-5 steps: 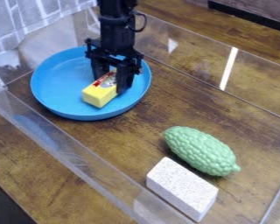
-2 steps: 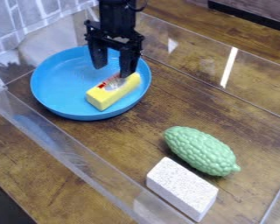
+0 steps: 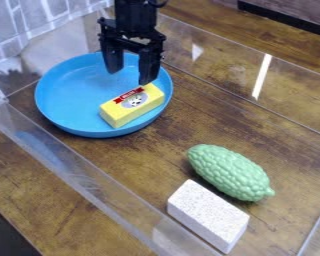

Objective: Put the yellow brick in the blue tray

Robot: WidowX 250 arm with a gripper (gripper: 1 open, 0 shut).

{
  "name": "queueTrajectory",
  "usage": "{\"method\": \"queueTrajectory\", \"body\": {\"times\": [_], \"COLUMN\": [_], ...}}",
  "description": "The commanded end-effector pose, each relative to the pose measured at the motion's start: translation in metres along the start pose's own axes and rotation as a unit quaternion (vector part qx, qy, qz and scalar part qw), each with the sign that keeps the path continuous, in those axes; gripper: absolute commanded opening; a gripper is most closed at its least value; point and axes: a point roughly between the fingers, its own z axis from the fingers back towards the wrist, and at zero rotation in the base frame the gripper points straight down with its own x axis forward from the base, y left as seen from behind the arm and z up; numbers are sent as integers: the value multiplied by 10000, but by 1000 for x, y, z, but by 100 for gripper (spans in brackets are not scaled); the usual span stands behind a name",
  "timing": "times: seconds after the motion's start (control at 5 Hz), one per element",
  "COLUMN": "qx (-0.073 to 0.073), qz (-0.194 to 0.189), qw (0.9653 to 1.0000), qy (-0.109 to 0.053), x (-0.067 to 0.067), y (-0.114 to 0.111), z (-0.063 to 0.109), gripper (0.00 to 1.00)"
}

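Since a second ago the gripper (image 3: 131, 68) has let go of the brick (image 3: 133, 104) and now stands a little higher in the frame, and the brick, which was tilted between the fingers, now lies flat.

In the camera view, the gripper hangs in the upper left of the frame, pointing down, with its jaws wide apart and nothing between them. The brick rests inside the tray (image 3: 63, 90), in its right part, just below the fingers (image 3: 109, 56) and apart from them. Its top has a red and white label; the writing is too small to read. In the lower right, a green bumpy thing (image 3: 231, 172) lies on the table (image 3: 276, 110), and a white block (image 3: 207, 213) lies just below it.
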Motion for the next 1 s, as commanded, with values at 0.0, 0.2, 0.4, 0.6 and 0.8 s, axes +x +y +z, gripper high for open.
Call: {"method": "queueTrajectory", "body": {"times": [0.0, 0.2, 0.4, 0.6, 0.8], "qx": [127, 108, 96, 82, 65], "qz": [41, 29, 18, 4, -12], "qw": [9980, 9979, 9978, 9979, 9980], "qy": [-624, -636, -653, -644, -630], "x": [11, 13, 13, 13, 13], "y": [10, 13, 15, 17, 18], "z": [42, 44, 47, 45, 42], "gripper": [100, 100, 100, 100, 100]}}
